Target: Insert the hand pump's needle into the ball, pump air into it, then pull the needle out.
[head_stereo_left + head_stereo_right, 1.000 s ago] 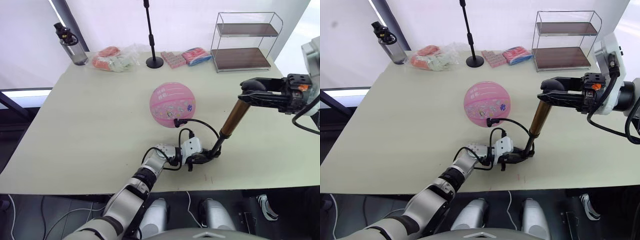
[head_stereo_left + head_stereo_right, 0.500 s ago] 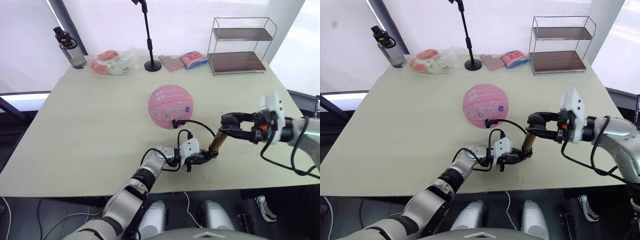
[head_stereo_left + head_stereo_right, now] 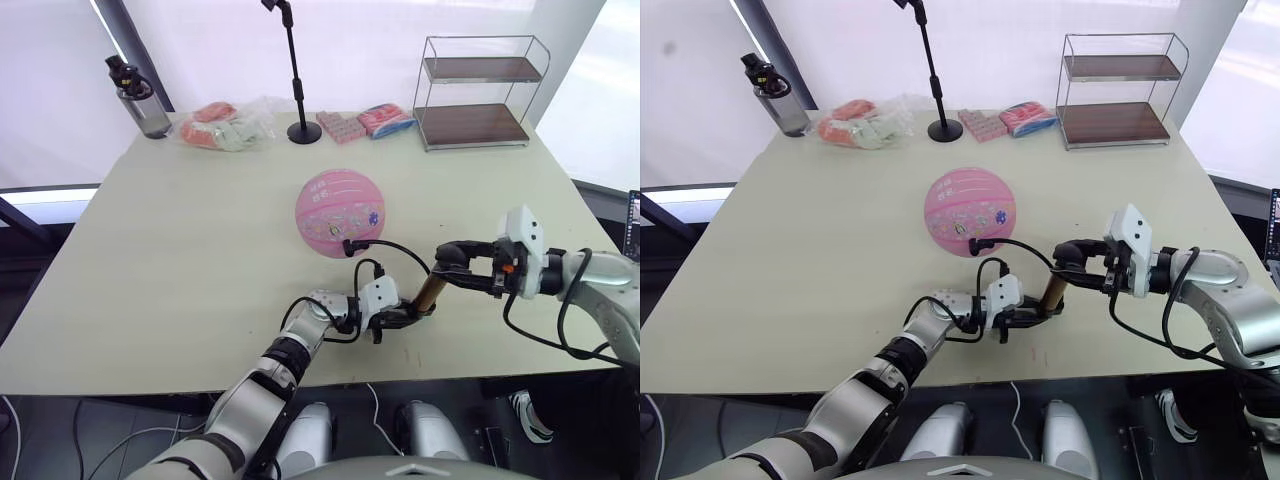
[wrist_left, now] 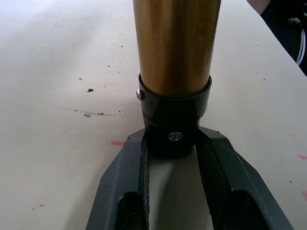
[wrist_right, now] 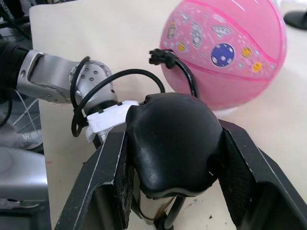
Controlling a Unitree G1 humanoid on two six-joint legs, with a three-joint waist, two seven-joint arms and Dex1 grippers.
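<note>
The pink ball (image 3: 340,212) rests mid-table. The black hose (image 3: 405,250) loops from the hand pump to a black fitting (image 3: 349,247) pressed against the ball's near side; the needle itself is hidden. The hand pump (image 3: 430,293) leans on the table, with a short gold section showing. My left gripper (image 3: 398,316) is shut on the pump's black base cap (image 4: 172,124), a finger (image 4: 220,163) on each side. My right gripper (image 3: 455,272) is shut on the pump's black handle (image 5: 172,139), low above the gold tube.
Along the far edge stand a bottle (image 3: 140,95), bagged packets (image 3: 225,125), a black stand pole (image 3: 297,70), pink packets (image 3: 365,120) and a wire shelf (image 3: 480,90). The table's near edge runs just below the left gripper.
My right gripper has moved down and inward with the handle, shortening the visible gold tube. The left gripper and ball have stayed put. The head camera shifted slightly.
</note>
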